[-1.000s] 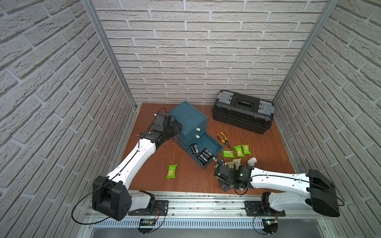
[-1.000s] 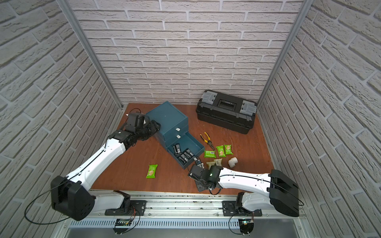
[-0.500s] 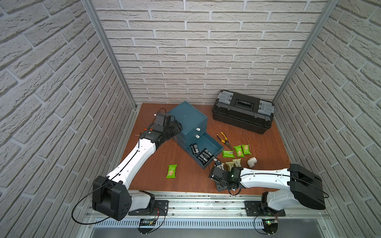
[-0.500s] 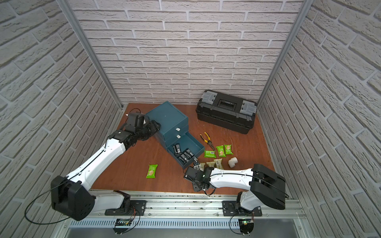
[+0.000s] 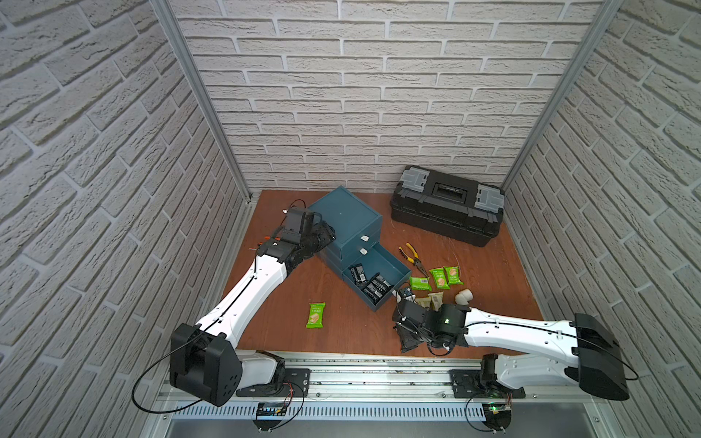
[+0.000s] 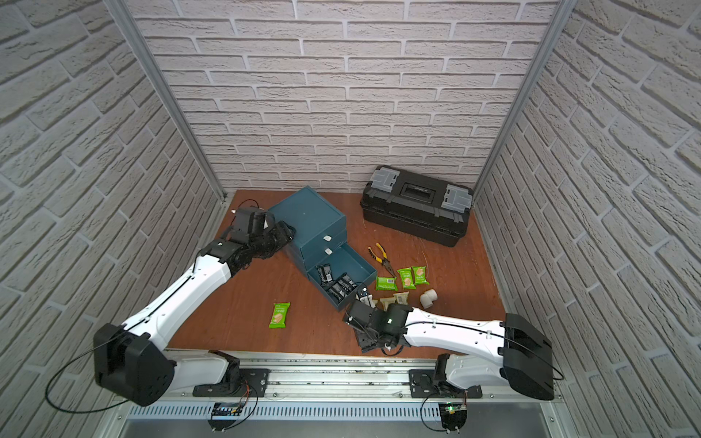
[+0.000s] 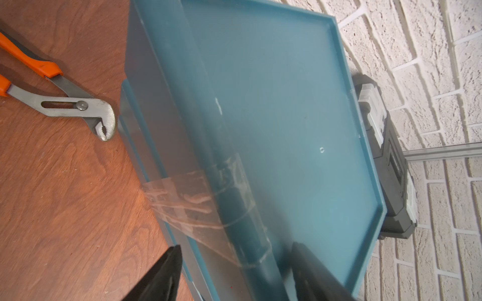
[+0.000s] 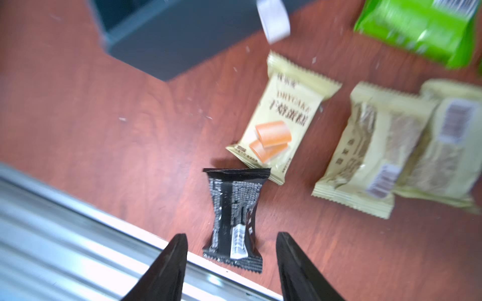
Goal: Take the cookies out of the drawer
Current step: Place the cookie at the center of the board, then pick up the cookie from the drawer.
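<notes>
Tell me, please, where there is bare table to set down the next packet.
Bare: between the lone green packet and the open drawer; also between the toolbox, the right wall and the pipe elbow. Crowded: from the drawer to the elbow, with pliers, green packets and gold packets.

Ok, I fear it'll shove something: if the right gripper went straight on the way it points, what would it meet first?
Probably the black packet, lying between the open fingers of the right gripper; a pale gold packet lies just past it. Tip height is unclear.
</notes>
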### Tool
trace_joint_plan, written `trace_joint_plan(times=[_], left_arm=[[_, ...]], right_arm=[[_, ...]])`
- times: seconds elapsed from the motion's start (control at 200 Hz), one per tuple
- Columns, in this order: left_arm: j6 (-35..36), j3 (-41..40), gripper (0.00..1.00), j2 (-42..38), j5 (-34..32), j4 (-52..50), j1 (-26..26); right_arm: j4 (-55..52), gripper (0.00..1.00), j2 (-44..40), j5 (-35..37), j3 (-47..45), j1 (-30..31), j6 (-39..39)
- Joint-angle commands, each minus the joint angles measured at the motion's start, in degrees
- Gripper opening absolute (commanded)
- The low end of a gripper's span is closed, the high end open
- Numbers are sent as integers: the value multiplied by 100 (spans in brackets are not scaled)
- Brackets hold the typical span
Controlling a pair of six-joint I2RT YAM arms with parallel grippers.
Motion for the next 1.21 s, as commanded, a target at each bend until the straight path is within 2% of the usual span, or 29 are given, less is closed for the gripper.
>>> trace_joint_plan(times=[0.0, 0.11, 0.275, 0.39, 0.5, 0.86, 1.2], left_arm=[[35, -228, 70, 137, -69, -421, 44], [43, -227, 70, 138, -60, -426, 42], [33, -253, 70, 141, -68, -421, 41], [28, -270, 70, 132, -73, -429, 45], [26, -292, 70, 106, -94, -430, 43], [22, -314, 70, 124, -67, -438, 35], [10, -314, 70, 133, -66, -438, 43]], right_arm=[[-204, 59, -276, 6, 262, -251, -827], [-61, 59, -193, -392, 550, -735, -1648], [255, 59, 386, -960, 1036, -1340, -2865], [245, 58, 987, -1208, 1551, -1750, -3360], [275, 58, 1568, -1347, 1948, -1901, -3787], [381, 57, 2984, -1761, 2843, -2446, -4035], [294, 56, 3960, -1570, 3466, -2573, -4167]])
